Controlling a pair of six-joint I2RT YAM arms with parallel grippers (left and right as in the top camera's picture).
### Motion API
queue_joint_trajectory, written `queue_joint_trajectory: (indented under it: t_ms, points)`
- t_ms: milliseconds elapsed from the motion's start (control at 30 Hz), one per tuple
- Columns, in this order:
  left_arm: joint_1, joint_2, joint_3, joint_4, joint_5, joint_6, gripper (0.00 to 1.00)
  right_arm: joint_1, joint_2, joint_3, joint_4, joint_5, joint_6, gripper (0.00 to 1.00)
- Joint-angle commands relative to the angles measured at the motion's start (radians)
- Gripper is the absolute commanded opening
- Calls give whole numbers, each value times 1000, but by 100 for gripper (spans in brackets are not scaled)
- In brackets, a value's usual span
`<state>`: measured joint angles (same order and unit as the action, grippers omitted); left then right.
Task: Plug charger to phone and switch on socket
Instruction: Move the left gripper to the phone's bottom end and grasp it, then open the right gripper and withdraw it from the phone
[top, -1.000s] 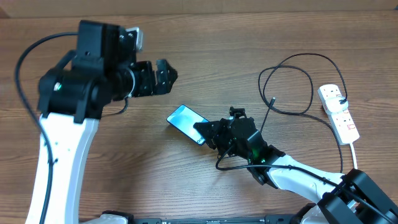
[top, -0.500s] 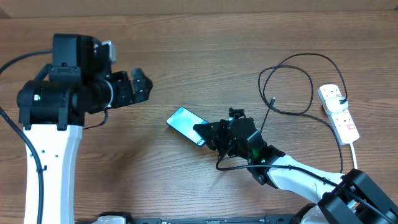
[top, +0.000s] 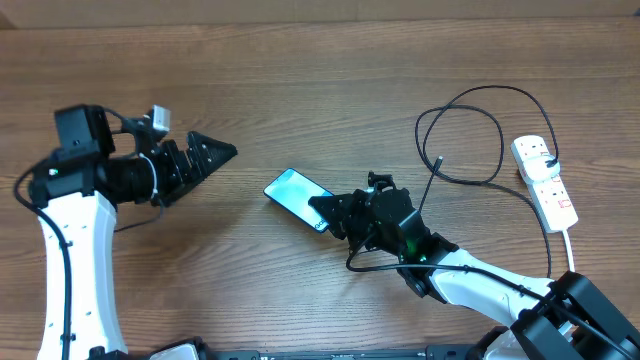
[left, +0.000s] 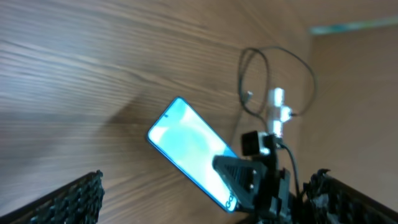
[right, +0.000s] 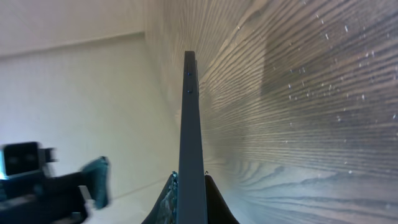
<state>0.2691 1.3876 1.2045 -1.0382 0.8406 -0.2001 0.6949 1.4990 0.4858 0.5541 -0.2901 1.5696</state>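
The phone (top: 293, 193) shows its light blue screen at mid-table, and my right gripper (top: 324, 211) is shut on its near right end. From the right wrist the phone (right: 189, 118) appears edge-on between the two pads (right: 214, 202). The left wrist view has the phone (left: 186, 146) ahead, between my wide-open left fingers (left: 71, 202). My left gripper (top: 225, 153) hangs open to the phone's left, apart from it, pointing right. The charger (top: 470, 120) lies looped at the right, its plug tip (top: 439, 160) free on the wood. The socket (top: 545, 180) lies at the far right.
The socket's white cord (top: 563, 245) runs toward the front right corner. A thin black cable (top: 372, 265) of the right arm curls just in front of the right gripper. Bare wood stretches between the left gripper and the phone.
My left arm has swung back to the left and turned, so its open gripper now points right toward the phone. The right gripper keeps its grip; the phone barely shifted.
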Motion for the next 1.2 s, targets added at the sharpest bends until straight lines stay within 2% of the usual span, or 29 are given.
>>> queue_joint_trajectory:
  t_ms: [0, 233, 333, 467, 833, 933, 1033, 1167]
  points:
    - [2, -15, -79, 61, 152, -45, 100, 3, -13, 22, 19, 0, 179, 4]
    - [0, -15, -117, 100, 152, -180, 99, 5, -13, 22, 24, 0, 407, 4]
    - [-2, -15, -117, 92, 153, -243, 96, 5, -13, 22, 52, 0, 454, 4]
    - [-2, -15, -121, 70, 156, -357, 96, 5, -13, 22, 188, 11, 453, 4]
    - [-24, -15, -123, 0, 203, -565, 97, 25, -13, 23, 299, 59, 441, 4]
    - [-51, -15, -123, 4, 182, -619, 93, 45, -13, 23, 306, 71, 439, 4]
    - [-95, -15, -123, 4, 124, -674, 80, 68, -13, 23, 313, 73, 439, 4]
    - [-165, -15, -123, 65, 113, -752, 70, 94, -13, 23, 314, 93, 439, 4]
